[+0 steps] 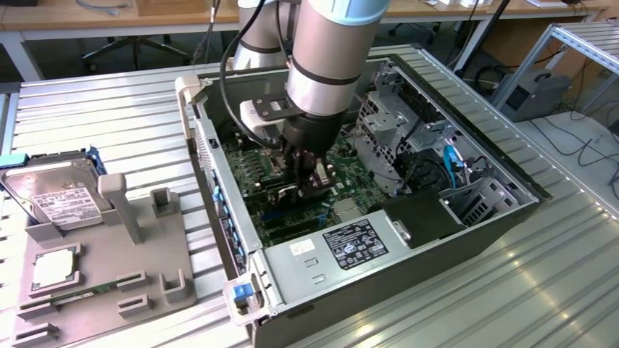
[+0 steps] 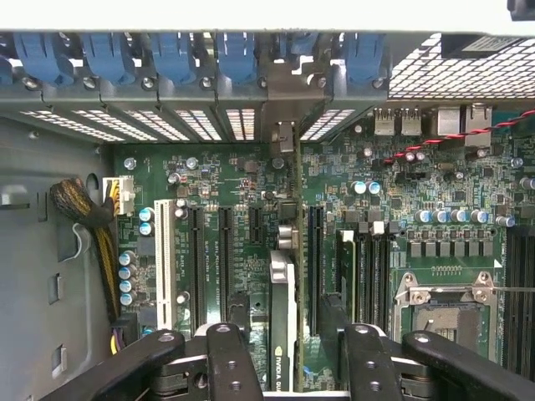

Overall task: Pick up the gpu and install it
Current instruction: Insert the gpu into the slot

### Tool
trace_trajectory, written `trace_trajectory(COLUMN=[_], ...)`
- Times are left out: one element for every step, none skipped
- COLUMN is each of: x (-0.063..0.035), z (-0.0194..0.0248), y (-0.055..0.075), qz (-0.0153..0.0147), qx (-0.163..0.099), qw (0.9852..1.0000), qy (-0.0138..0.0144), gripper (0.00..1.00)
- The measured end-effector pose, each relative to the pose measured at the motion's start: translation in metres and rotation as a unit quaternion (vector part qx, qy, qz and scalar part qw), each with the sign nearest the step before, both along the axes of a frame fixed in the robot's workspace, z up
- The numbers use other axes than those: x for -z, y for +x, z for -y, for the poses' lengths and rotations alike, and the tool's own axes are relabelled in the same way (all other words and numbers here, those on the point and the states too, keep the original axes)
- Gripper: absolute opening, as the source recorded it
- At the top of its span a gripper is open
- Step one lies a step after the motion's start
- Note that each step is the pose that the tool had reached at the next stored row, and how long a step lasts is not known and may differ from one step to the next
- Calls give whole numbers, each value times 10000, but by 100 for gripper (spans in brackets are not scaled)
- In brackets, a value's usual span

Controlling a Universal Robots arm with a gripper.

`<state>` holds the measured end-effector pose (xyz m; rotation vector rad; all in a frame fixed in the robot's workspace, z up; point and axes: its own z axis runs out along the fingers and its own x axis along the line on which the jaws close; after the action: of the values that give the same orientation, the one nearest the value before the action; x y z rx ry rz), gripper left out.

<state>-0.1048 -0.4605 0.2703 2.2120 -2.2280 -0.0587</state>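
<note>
gpu (image 2: 282, 334) — upright between the fingers (image 2: 230, 368)

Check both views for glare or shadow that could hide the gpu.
Exterior view: glare streaks on the metal table, computer case interior shaded beneath the arm. Wrist view: case rim washed out white, motherboard evenly lit, gpu free of glare.

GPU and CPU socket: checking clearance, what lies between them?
In the wrist view, an expansion slot and the memory slots lie between the gpu and the CPU socket.
</note>
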Motion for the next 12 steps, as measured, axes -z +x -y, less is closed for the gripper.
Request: trace_trajectory(x=[0, 0, 0, 0, 0, 0, 0, 0, 0, 0, 0, 0], z=[0, 0, 0, 0, 0, 0, 0, 0, 0, 0, 0, 0], y=[0, 0, 0, 0, 0, 0, 0, 0, 0, 0, 0, 0], qz=[0, 0, 0, 0, 0, 0, 0, 0, 0, 0, 0, 0], qx=[0, 0, 0, 0, 0, 0, 0, 0, 0, 0, 0, 0], qw=[10000, 10000, 10000, 10000, 10000, 10000, 10000, 10000, 10000, 10000, 10000, 10000], qy=[0, 0, 0, 0, 0, 0, 0, 0, 0, 0, 0, 0], gripper=[47, 45, 38, 38, 38, 38, 30, 30, 26, 26, 26, 26])
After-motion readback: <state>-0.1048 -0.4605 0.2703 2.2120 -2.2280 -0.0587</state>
